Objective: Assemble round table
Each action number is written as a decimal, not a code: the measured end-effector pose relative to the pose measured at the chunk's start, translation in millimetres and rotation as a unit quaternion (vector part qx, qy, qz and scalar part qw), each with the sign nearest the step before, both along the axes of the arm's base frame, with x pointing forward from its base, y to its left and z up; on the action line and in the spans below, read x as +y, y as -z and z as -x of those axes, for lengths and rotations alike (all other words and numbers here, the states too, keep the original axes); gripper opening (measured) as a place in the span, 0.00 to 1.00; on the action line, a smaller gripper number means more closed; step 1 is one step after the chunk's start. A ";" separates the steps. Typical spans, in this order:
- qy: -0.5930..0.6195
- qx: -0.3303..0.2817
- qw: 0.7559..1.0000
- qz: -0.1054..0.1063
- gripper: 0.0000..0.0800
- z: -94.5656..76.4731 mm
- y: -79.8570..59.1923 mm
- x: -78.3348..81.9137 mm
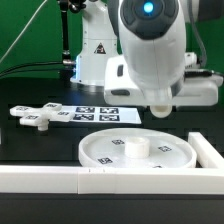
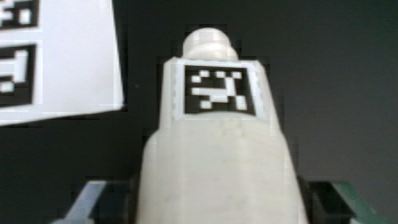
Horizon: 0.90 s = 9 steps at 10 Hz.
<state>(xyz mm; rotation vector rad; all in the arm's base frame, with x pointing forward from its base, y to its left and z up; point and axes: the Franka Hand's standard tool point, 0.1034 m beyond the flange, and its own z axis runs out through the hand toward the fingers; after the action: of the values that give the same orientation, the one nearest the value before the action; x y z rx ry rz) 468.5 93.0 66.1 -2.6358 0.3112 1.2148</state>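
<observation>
Since the wrist view is filled by the short post (image 2: 217, 130) running straight out between the fingers (image 2: 93, 200), we read the gripper (image 2: 214, 205) as clamped on the post, with one dark finger on each side of its wide end. Contact sits at the frame edge, so that's a judgement, not a certainty. The post's tag faces the wrist camera and its narrower stub end points away from the hand. That makes sense, since it's the end we'd want leading into a socket.

Exterior view: the round disc (image 1: 105, 150) lies flat, rim up, just beside the border wall (image 1: 60, 178). We think the wall serves as a stop so the disc won't slide under insertion load. The raised hub (image 1: 135, 147) at the disc's centre looks like the post's target. The arm (image 1: 160, 60) hangs over the disc's side toward the exterior view's right. Its bulk hides the gripper and all but the post's wide end there, so we can't tell the height above the disc.

The cross-shaped piece (image 1: 35, 118) lies flat at the exterior view's left, well apart from the disc. We'd guess it goes on last. The marker board (image 1: 95, 113) lies behind the disc. One corner of it shows beside the post in the wrist view and no disc does, so the stub isn't yet aimed at the hub.

Next call: line the stub up over the hub, then seat it. Risk: cocked entry.
</observation>
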 end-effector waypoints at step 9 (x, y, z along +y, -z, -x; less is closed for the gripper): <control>0.001 -0.220 0.975 0.018 0.51 -50.4 -29.8 -14.5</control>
<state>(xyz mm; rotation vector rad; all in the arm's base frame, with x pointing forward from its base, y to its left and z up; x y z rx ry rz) 518.9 78.6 95.8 -2.8363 0.2554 0.5972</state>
